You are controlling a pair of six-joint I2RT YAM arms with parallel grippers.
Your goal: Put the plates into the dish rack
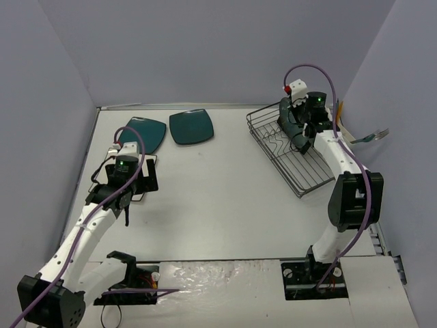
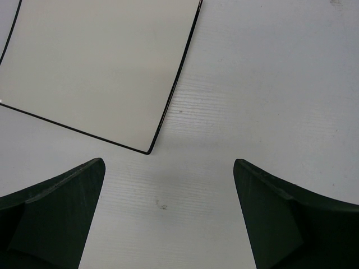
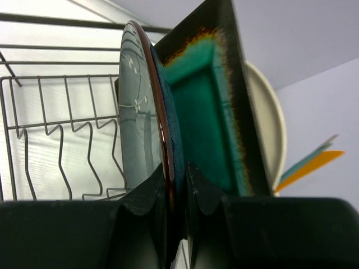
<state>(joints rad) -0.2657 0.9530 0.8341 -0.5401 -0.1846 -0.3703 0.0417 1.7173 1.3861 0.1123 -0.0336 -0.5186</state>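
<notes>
The dish rack stands at the right rear; its wires show in the right wrist view. My right gripper is shut on the rim of the blue-grey round plate, which is upright in the rack. Behind it stand the brown-rimmed teal square plate and the cream round plate. My left gripper is open and empty well above the table, a corner of the white square plate just ahead of it. Two dark teal plates lie flat at the rear left.
Utensils with teal and orange handles stick up on the rack's far side, and one with a teal handle shows in the top view. Grey walls close in the table on the left, rear and right.
</notes>
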